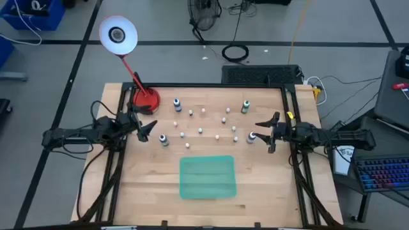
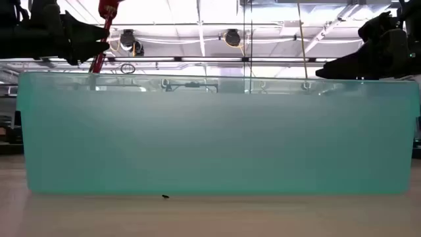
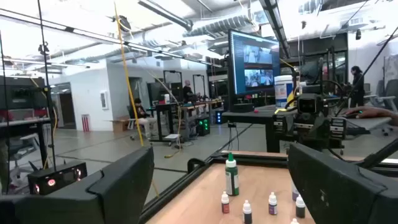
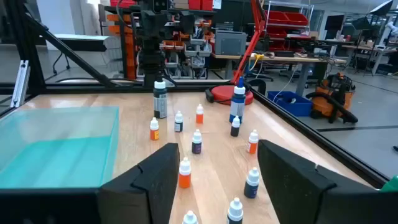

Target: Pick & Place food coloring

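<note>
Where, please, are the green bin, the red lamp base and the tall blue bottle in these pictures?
green bin (image 1: 207,177): high view, on its bare floor.
red lamp base (image 1: 146,99): high view, on the round foot.
tall blue bottle (image 4: 237,103): right wrist view, on its body.

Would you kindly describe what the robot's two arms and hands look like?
Both arms are dark, nearly black, jointed segments. The left hand and right hand each end in two broad, flat, matte-black fingers. A small yellow marking sits near the right wrist.
</note>
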Robot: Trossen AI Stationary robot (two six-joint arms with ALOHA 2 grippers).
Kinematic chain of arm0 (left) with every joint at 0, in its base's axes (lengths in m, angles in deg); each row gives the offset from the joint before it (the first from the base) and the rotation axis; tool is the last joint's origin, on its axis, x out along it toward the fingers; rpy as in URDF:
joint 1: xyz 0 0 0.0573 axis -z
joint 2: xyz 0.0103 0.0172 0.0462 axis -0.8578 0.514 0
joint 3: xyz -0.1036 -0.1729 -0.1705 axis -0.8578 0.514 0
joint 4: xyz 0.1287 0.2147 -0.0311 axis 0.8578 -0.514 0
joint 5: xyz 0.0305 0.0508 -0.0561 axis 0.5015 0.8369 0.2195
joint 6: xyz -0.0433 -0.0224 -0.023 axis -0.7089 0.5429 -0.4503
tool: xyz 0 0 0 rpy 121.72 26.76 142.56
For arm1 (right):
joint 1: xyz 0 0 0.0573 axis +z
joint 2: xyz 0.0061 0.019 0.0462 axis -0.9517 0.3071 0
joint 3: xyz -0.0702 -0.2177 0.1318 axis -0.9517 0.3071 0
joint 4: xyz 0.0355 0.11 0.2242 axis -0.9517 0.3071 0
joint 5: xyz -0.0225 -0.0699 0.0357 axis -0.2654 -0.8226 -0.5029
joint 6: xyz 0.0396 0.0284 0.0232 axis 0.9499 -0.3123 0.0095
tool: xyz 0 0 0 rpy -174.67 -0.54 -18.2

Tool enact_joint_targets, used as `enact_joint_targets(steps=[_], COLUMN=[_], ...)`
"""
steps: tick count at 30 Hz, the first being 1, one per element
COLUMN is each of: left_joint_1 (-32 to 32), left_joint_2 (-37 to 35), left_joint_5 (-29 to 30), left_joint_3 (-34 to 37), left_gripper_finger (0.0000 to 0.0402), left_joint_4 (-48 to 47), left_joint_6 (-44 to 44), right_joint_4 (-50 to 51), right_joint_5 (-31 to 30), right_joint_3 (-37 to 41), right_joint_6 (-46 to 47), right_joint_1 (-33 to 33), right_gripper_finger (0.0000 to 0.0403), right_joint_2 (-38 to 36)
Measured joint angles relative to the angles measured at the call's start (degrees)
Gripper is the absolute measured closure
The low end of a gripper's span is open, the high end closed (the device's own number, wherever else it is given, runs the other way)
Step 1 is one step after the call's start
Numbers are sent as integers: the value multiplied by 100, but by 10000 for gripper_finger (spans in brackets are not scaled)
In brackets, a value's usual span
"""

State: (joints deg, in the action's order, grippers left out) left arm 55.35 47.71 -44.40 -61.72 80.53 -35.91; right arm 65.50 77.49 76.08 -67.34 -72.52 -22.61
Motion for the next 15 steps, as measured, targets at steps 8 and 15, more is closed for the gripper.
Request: enact_joint_targets(steps=[8,15], left_joint_1=[1,-1], left_joint_2=[1,0], left_joint_5=[0,0], left_joint_3=[0,0], left_gripper_finger=[36,36], left_joint_4=[0,0], left_joint_6=[0,0], right_joint_4=[0,-2], right_joint_5=[0,0], right_joint_3=[0,0], right_joint_6=[1,0], right_joint_1=[0,0], right_gripper_finger=[195,199], right_joint_2=[0,1])
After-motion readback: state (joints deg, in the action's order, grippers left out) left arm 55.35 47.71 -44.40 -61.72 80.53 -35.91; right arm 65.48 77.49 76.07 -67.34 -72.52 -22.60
